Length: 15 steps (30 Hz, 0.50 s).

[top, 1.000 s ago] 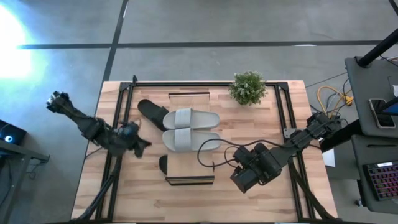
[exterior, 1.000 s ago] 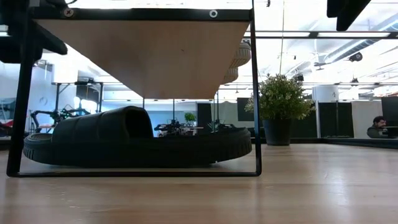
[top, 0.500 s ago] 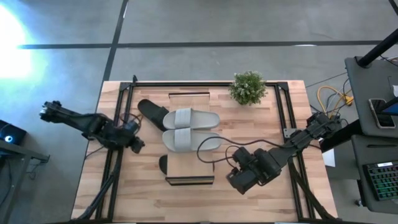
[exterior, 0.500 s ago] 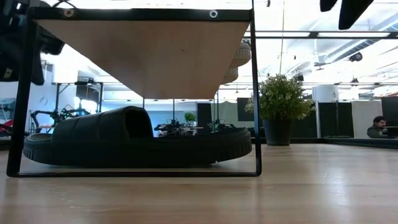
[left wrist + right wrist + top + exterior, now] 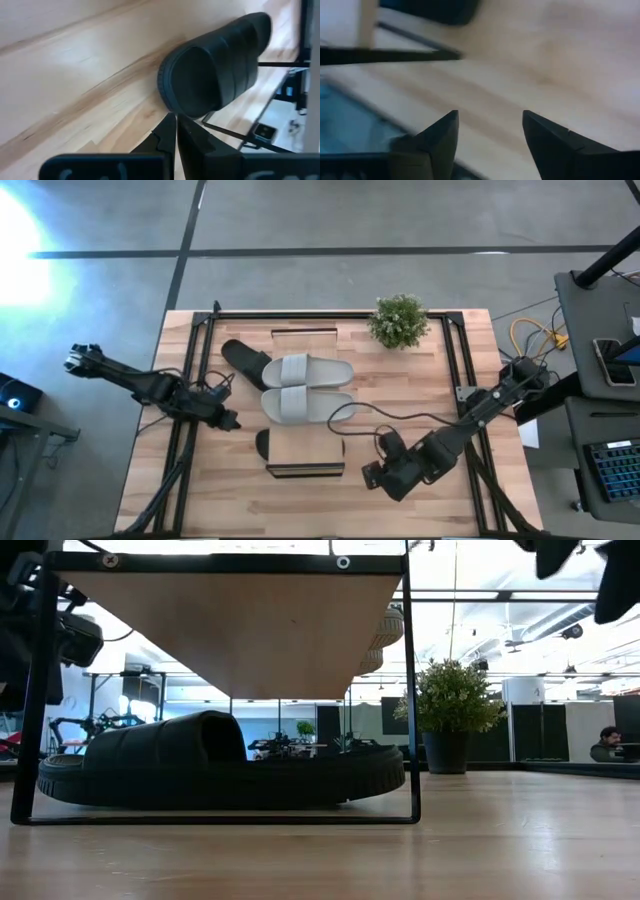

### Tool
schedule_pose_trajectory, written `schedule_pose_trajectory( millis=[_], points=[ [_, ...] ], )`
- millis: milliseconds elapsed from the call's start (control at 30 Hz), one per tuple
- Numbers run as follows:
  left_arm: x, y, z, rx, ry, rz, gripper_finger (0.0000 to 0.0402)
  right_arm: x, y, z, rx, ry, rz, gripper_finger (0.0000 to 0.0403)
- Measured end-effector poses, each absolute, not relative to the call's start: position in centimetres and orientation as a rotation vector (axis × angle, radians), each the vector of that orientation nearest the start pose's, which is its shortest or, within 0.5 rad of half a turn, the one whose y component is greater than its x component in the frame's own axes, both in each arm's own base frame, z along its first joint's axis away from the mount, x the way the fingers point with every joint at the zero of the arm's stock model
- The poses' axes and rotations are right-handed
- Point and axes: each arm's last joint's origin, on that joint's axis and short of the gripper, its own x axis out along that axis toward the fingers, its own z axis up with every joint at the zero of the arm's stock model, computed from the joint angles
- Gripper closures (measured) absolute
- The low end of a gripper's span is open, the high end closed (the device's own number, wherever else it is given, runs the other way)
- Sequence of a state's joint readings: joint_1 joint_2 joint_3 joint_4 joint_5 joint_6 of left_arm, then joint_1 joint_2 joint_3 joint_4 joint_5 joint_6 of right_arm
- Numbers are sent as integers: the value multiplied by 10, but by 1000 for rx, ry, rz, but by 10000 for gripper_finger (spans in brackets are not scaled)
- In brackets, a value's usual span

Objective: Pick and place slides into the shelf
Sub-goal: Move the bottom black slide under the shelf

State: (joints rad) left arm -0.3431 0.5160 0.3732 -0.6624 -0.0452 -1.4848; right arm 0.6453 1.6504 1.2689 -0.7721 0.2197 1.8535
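Observation:
The shelf (image 5: pixel 305 442) stands in the table's middle, and two light grey slides (image 5: pixel 303 387) lie side by side on its plank top. One black slide (image 5: pixel 245 360) lies on the table to the shelf's left. Another black slide (image 5: pixel 200 772) lies on the table under the plank, one end (image 5: pixel 262 445) sticking out on the left. My left gripper (image 5: pixel 230 421) is shut and empty, low over the table left of the shelf, with a black slide (image 5: pixel 215 70) just ahead of its tips. My right gripper (image 5: pixel 371 476) is open and empty, near the shelf's near right corner.
A potted plant (image 5: pixel 399 320) stands at the table's far edge, right of the shelf. Dark rails (image 5: pixel 188 380) run along the table's left and right sides. The shelf's thin frame end (image 5: pixel 390 55) shows ahead of my right gripper. Bare wood lies at the near right (image 5: pixel 440 500).
My left arm has gone down toward the table, its shut gripper staying left of the shelf. My right gripper has gone toward the table's near edge and a little left, toward the shelf's near end. The slides have not moved.

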Motion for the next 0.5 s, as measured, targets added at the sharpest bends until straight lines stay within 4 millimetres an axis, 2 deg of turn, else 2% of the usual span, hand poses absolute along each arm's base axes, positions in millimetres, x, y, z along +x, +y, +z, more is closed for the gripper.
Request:
schedule_pose_trajectory(
  millis=[100,200,367,500],
  points=[
    [98,-34,187,-1265,807,340,402,260,191,224,1300,836,-590,232],
    [95,-32,185,-1286,789,328,402,247,182,208,1385,724,-626,287],
    [92,-31,176,-1344,784,356,402,231,171,194,1430,714,-690,381],
    [95,-33,164,-1402,774,369,402,235,173,186,1535,640,-607,391]
  ],
)
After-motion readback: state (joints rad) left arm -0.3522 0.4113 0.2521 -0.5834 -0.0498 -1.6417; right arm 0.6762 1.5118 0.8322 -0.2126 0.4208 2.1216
